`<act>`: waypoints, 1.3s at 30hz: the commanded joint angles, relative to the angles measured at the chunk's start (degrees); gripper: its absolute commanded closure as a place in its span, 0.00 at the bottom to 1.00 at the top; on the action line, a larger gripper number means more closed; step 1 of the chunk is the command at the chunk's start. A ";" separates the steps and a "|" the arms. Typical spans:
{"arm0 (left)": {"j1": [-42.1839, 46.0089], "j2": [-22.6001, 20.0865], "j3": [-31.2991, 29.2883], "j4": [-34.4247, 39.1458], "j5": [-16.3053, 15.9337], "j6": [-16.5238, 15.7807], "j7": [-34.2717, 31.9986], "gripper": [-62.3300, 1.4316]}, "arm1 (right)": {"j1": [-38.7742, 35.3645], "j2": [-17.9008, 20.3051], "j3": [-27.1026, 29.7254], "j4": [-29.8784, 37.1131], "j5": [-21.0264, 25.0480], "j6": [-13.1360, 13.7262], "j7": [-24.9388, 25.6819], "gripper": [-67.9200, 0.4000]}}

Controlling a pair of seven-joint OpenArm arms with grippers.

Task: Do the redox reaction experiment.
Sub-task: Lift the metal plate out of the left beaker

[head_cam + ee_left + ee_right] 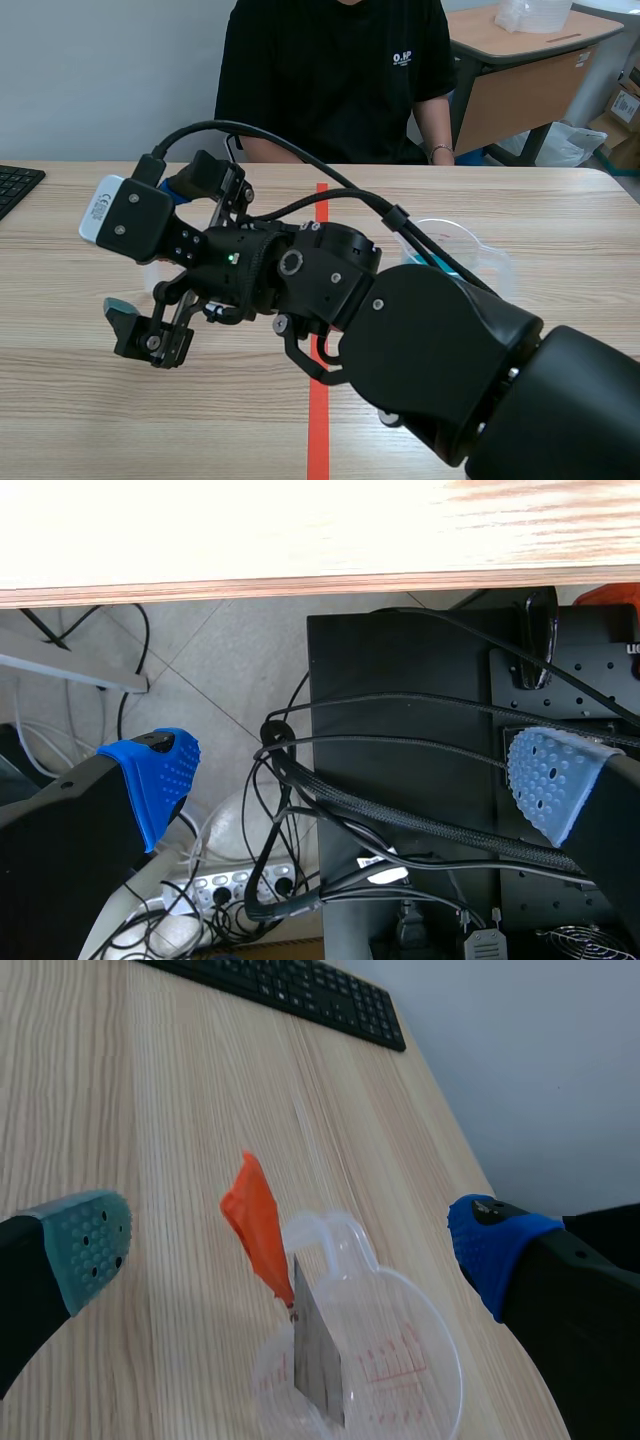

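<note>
The right end effector (pixel 290 1250) is wide open and holds nothing. The clear cup (pixel 420 1360) stands on the desk (pixel 120 1110) just under it, in the gap between its two fingers. The cup touches neither finger. The green pad (pixel 90 1240) is off to one side of the cup and the blue pad (pixel 490 1250) is off to the other side. A thin grey plate (pixel 318 1360) stands up inside the cup. An orange piece (pixel 258 1225) leans by the cup's handle and meets the plate's top corner. A black keyboard (pixel 290 990) lies far past the cup.

Seen from between the arms, the right arm (pixel 450 350) lies across the red line (pixel 318 440), and the cup is mostly hidden under it. A second clear cup (pixel 480 255) stands well apart from the first cup, behind the arm. A person (pixel 330 70) in a black shirt sits across the desk from the cup.

The left end effector (pixel 350 775) is open too, with nothing in it. It hangs just past the desk's edge, away from the cup, over cables (pixel 330 800) and a white power strip (pixel 230 890) on the floor (pixel 220 650).
</note>
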 commanded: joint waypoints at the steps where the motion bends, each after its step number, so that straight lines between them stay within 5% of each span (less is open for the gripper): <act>1: 0.76 0.15 -0.35 0.92 -0.11 -0.15 -0.59 0.00 | 1.62 -0.35 0.39 1.40 0.31 -0.26 1.31 0.00; 6: 0.76 0.15 -0.35 0.92 -0.11 -0.15 -0.61 0.00 | 1.57 -0.33 0.39 1.40 0.17 -0.26 1.73 0.06; 15: 0.76 0.15 -0.35 0.92 -0.11 -0.15 -0.59 0.00 | 1.60 -0.31 0.39 1.40 0.15 -5.84 2.75 0.41; 30: 0.76 0.15 -0.35 0.92 -0.09 -0.17 -0.61 0.00 | 1.60 0.20 0.39 1.40 0.15 -5.79 3.67 0.97; 39: 0.76 0.13 -0.35 0.92 -0.09 -0.15 -0.59 0.48 | 1.60 0.96 0.50 1.79 0.17 -5.75 3.39 0.97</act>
